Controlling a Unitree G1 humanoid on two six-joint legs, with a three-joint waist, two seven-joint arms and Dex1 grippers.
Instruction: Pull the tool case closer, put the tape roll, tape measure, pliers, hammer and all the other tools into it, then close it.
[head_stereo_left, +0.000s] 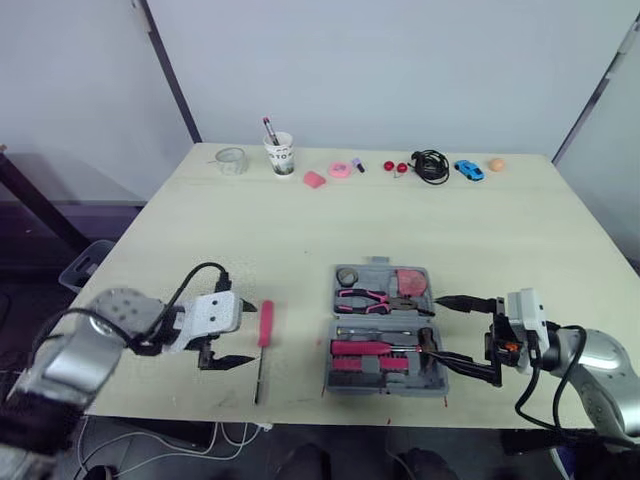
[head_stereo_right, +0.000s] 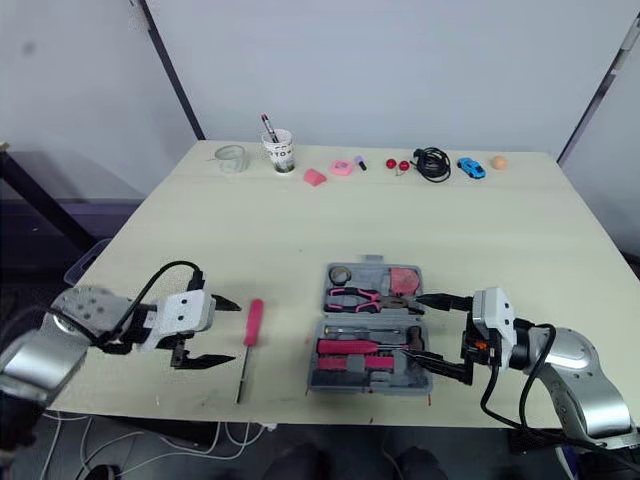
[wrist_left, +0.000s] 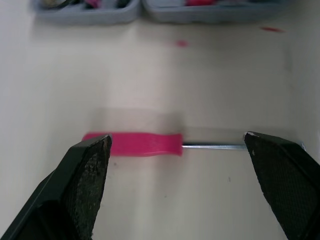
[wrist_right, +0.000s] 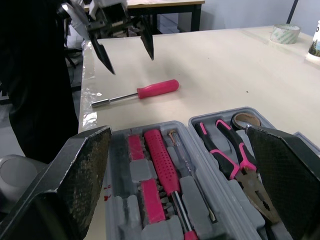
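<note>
The grey tool case (head_stereo_left: 384, 378) lies open near the table's front edge. It holds pink-handled pliers (head_stereo_left: 366, 298), a tape roll (head_stereo_left: 347, 276), a pink tape measure (head_stereo_left: 411, 281) and a pink-handled hammer (head_stereo_left: 368, 348). A pink-handled screwdriver (head_stereo_left: 264, 335) lies on the table left of the case. My left gripper (head_stereo_left: 247, 334) is open just left of the screwdriver, its fingers (wrist_left: 85, 180) both to the left of the tool (wrist_left: 145, 144) without touching it. My right gripper (head_stereo_left: 437, 328) is open at the case's right side, with nothing held between its fingers (wrist_right: 75, 185).
Along the far edge stand a cup with a pen (head_stereo_left: 281, 153), a clear roll (head_stereo_left: 231, 160), small pink items (head_stereo_left: 314, 179), a black cable (head_stereo_left: 431, 165), a blue toy car (head_stereo_left: 468, 170) and an orange ball (head_stereo_left: 496, 164). Bare table (head_stereo_left: 300, 230) lies between them and the case.
</note>
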